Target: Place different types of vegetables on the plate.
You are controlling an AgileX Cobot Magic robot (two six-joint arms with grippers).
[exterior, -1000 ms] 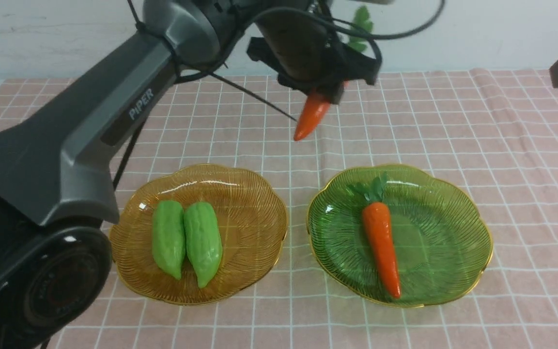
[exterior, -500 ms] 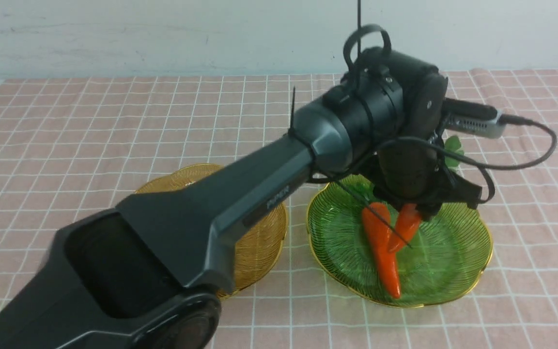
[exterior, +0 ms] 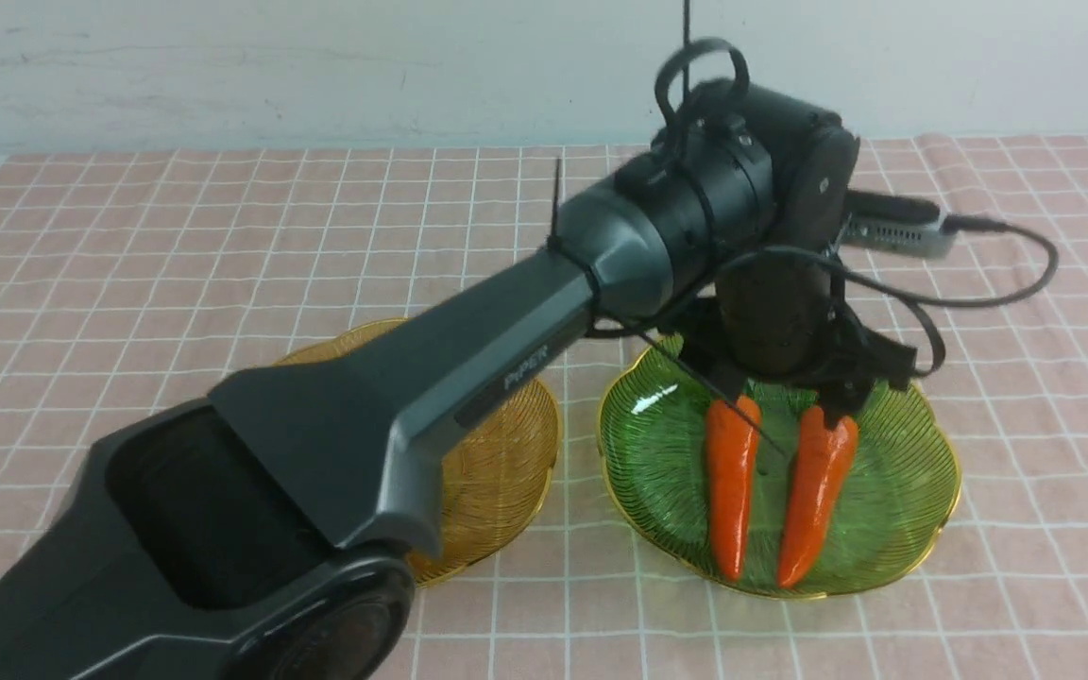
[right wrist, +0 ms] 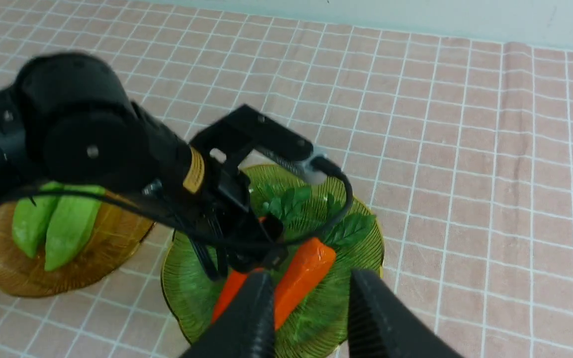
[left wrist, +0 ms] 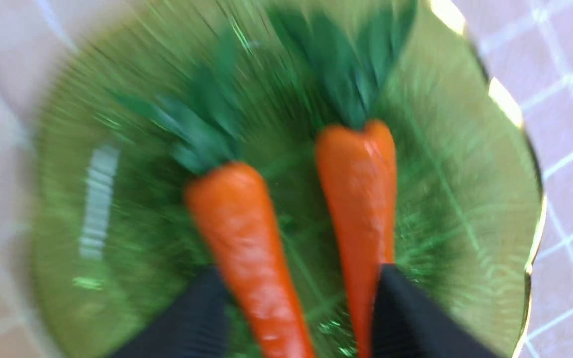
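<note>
Carrots [exterior: 731, 482] on plate [exterior: 905, 491], left hand [exterior: 780, 401] parted above

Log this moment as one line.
left end effector: open above green plate | carrots: both on it, side by side | gourds: both on amber plate | right end effector: open, empty

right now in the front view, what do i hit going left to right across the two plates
amber plate → left rim of the green plate → first carrot → second carrot, both carrots lying in the green plate
</note>
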